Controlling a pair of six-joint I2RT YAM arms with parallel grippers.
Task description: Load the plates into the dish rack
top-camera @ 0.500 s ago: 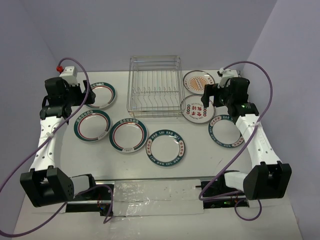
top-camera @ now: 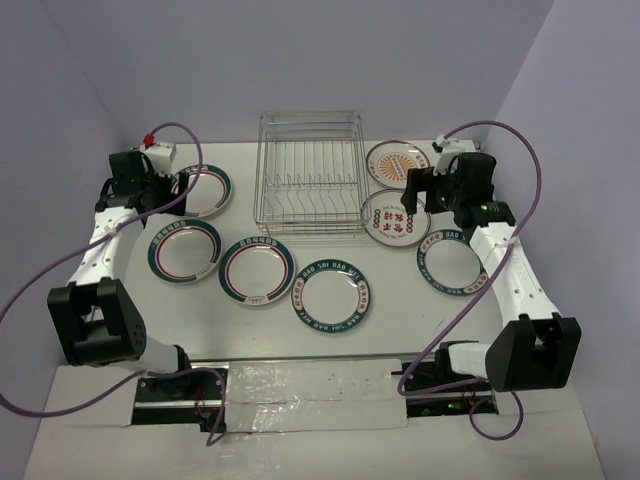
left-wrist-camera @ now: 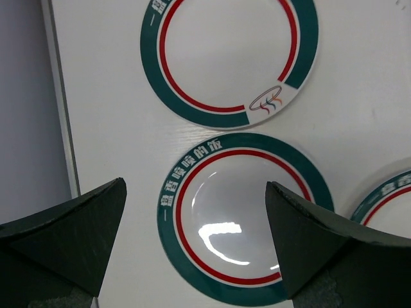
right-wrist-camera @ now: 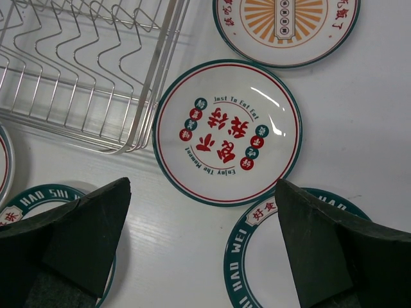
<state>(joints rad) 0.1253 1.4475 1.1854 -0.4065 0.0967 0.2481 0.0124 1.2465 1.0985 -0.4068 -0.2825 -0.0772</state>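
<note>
Seven glossy round plates (top-camera: 331, 292) lie flat on the white bench (top-camera: 395, 325), flanking the silver wire dish rack (top-camera: 310, 170) at the far edge. Left fingers (left-wrist-camera: 64, 237) and right fingers (right-wrist-camera: 70, 237) hang above them, both spread wide.

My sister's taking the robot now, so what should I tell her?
Left gripper: open, empty, aimed at a round white plate with teal rim and red ring.
Right gripper: open, empty, aimed at a round white plate with red characters.
All seven plates lie flat on the white table.
Silver wire dish rack holds nothing.
Done: nothing.
Left: load all seven.
</note>
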